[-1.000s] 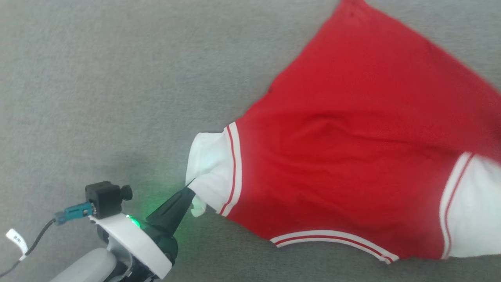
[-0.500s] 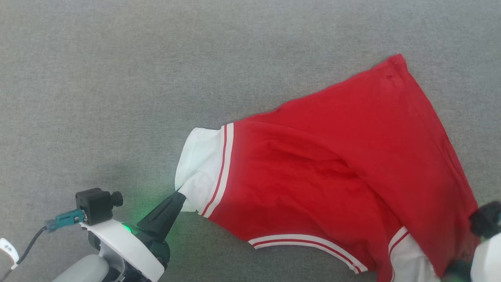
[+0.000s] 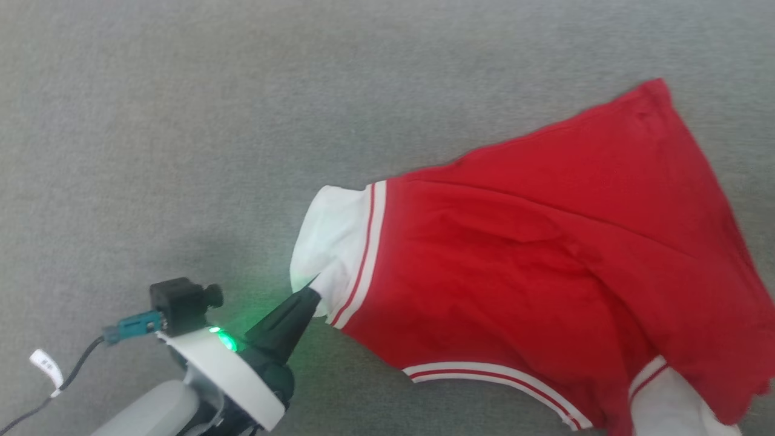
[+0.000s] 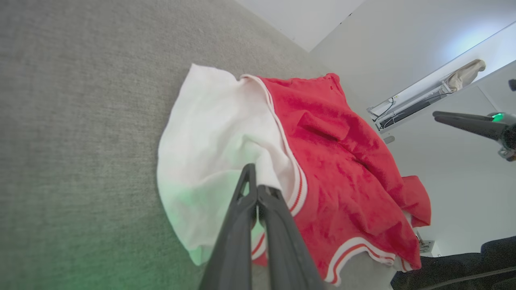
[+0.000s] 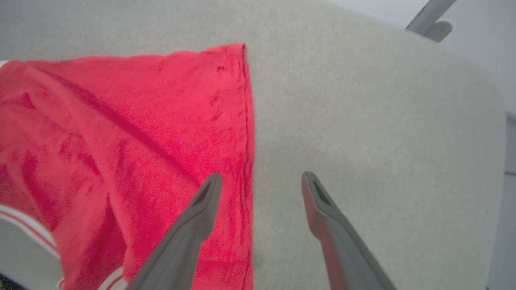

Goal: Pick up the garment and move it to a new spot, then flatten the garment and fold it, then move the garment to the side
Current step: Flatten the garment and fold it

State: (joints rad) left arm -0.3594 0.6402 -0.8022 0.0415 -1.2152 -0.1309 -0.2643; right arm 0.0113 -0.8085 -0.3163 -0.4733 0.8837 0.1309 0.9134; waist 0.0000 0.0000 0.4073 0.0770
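Head camera: we look steeply down on the garment [image 3: 545,254], well above it, with grey surface [image 3: 181,121] all round. Left wrist camera: low and close at the garment's white end, facing along it toward a pale wall [image 4: 403,40]. Right wrist camera: above the garment's red edge, tilted down. All three views share the garment.

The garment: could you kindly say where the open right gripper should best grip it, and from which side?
Probably the straight red edge of the garment, with the right gripper coming from the grey surface side: it lies flat and straight, far from the white sleeve that the left gripper pinches.
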